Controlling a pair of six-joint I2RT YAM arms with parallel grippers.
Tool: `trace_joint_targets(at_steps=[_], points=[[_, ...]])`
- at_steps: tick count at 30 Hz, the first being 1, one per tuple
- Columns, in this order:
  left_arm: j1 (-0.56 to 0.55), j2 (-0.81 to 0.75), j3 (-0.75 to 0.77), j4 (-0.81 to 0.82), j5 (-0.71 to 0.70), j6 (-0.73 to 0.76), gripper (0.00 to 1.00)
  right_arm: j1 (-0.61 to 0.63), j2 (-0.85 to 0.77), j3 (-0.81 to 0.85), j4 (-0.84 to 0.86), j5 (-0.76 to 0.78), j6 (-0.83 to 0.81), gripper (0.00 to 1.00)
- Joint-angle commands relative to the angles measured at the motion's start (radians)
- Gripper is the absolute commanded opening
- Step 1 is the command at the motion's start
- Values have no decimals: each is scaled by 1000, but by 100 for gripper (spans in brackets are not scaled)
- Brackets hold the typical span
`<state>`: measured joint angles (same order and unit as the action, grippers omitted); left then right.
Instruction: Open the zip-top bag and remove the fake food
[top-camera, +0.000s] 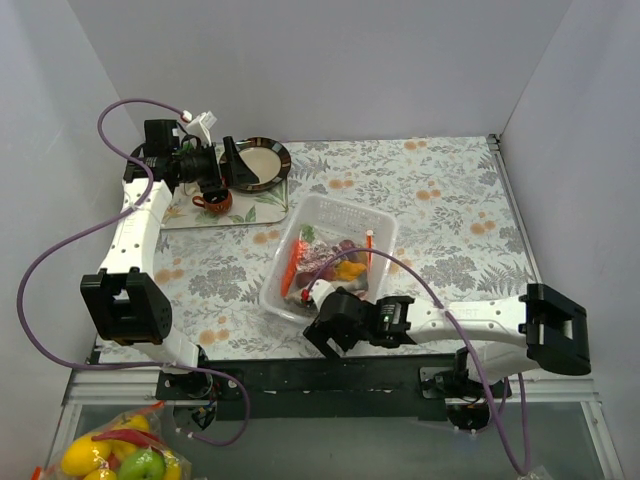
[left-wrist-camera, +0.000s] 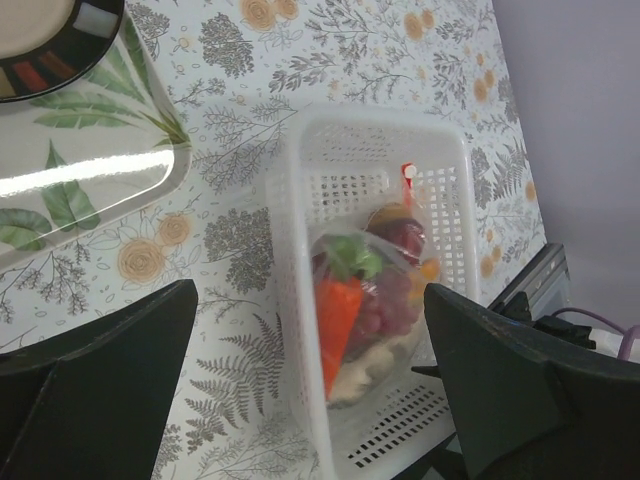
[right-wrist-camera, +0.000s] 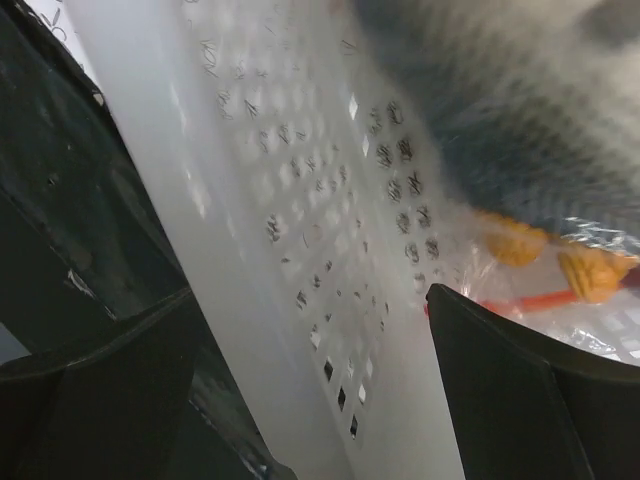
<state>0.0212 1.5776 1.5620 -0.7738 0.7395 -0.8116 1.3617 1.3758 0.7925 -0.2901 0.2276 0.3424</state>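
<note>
Right gripper (right-wrist-camera: 310, 300), jaws wide apart, sits just beside the near wall of the perforated basket (right-wrist-camera: 300, 200); only its wrist view catches the red strip of the zip-top bag (right-wrist-camera: 600, 320) close up, blurred. Left gripper (left-wrist-camera: 310, 300), also spread, hangs near the tray (left-wrist-camera: 90, 180), and its camera shows the fake food (left-wrist-camera: 335, 315) bagged inside the basket, which stands apart from the tray's edge.

Bag (right-wrist-camera: 560, 285) blurred in right wrist view, cut off at the edge. Plate (left-wrist-camera: 50, 70) cropped top-left; fruit sack (top-camera: 125, 455) cropped below.
</note>
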Motion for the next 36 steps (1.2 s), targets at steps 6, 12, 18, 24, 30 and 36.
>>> trace_joint_targets(at_steps=[6,12,18,24,30,36], points=[[-1,-31,-11,10,58,-6,98,-9,-208,114,-147,171,141,98],[-3,-60,-111,-1,81,58,98,-73,-265,145,-164,228,172,98],[-3,-109,-227,-108,152,217,98,-177,-149,157,-93,21,210,96],[-7,-140,-358,-180,222,363,98,-226,-47,140,-153,43,294,99],[-110,-169,-456,-70,281,319,98,-372,-98,65,-118,50,293,99],[-296,-148,-502,137,235,169,98,-426,-162,60,-139,65,268,99]])
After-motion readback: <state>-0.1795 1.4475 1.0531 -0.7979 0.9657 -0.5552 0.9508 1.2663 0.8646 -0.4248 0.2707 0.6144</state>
